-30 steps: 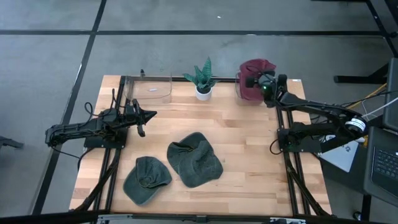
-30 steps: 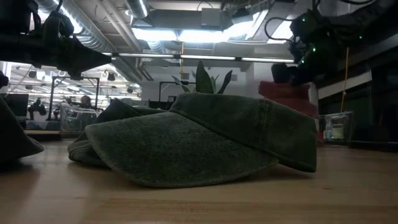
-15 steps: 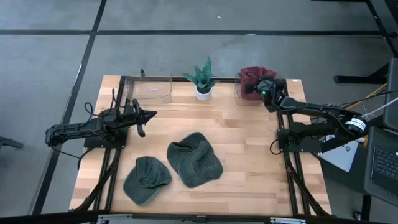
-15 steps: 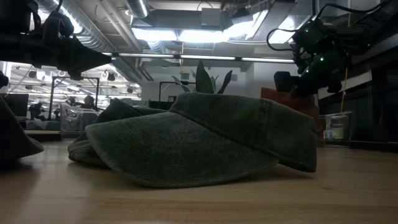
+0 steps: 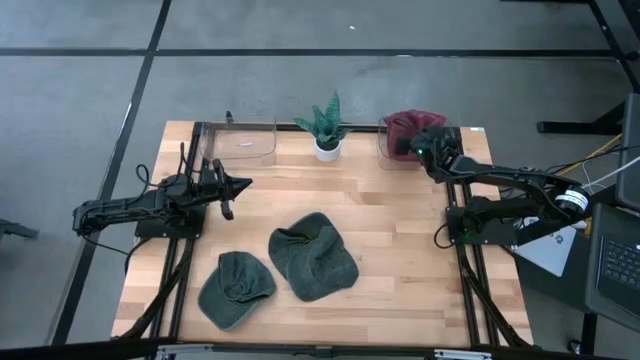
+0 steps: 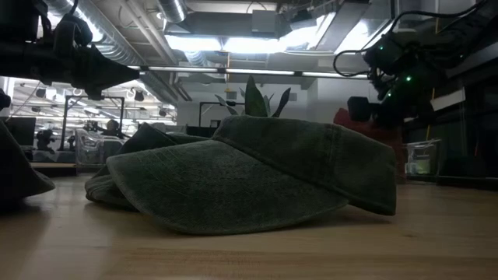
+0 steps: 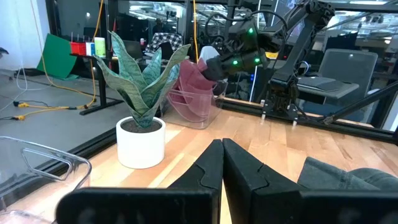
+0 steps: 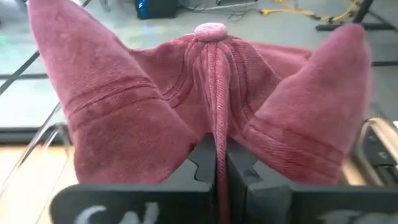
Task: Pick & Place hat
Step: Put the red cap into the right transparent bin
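As your right gripper [image 5: 408, 146] has dropped over the last second, the maroon hat [image 5: 404, 127] has sunk with it into the clear bin [image 5: 385, 160] at the far right corner of the table [image 5: 400, 260]. A second ago the hat rode higher, above the bin's rim; now it sits lower and looks only partly inside the walls. Your right wrist view shows the fingers [image 8: 203, 163] pinched together on a fold of the maroon cloth, with the crown button [image 8: 210, 30] just ahead, so you have not let go yet. By my reading, the place step is nearly done: what remains is to open up and lift clear without dragging the cloth back out.

Your left gripper [image 5: 238, 184] waits over the table's left side, its fingers [image 7: 211, 163] pressed together on nothing, and it has not moved.

Count what you have: three hats in all, one maroon in the bin and two green hats [image 5: 313, 255] [image 5: 235, 287] lying just beside each other on the near part of the table. Two clear bins, the second [image 5: 245, 148] at the far left, with no hat in it. One potted plant [image 5: 325, 126] stands between the bins.
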Controlling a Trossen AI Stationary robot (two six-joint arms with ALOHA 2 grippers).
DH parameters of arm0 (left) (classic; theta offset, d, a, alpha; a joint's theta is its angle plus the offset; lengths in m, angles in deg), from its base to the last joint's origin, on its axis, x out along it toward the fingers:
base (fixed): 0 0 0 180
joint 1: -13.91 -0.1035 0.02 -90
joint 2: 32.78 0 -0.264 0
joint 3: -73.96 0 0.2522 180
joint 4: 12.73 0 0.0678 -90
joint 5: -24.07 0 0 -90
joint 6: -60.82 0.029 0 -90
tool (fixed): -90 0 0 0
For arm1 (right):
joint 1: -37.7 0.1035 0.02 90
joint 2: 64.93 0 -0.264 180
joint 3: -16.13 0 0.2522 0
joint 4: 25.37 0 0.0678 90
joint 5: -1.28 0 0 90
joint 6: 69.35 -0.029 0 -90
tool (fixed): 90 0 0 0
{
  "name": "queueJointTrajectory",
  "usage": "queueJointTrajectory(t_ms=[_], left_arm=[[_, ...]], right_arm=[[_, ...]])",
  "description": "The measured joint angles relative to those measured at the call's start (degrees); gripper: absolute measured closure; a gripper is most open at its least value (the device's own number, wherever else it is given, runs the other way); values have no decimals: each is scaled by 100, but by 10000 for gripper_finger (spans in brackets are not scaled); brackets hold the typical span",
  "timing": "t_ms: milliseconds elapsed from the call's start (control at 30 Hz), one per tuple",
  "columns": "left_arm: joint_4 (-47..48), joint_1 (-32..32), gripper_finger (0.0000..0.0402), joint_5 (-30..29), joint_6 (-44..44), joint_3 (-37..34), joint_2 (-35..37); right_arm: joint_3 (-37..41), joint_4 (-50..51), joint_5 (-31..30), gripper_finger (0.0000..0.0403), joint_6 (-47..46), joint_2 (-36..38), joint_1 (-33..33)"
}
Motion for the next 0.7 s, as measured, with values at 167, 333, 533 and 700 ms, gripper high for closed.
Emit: queueJointTrajectory(t_ms=[167,333,533,700], left_arm=[[1,1,398,0,0,2,-1],[1,-1,398,0,0,-1,-1],[-1,1,398,0,0,-1,1],[1,0,398,0,0,-1,0]], right_arm=[[0,168,305,393,-100,-59,0],[0,169,337,393,62,-70,0],[-56,148,590,386,117,-63,-5],[-271,164,937,343,412,-59,-74]])
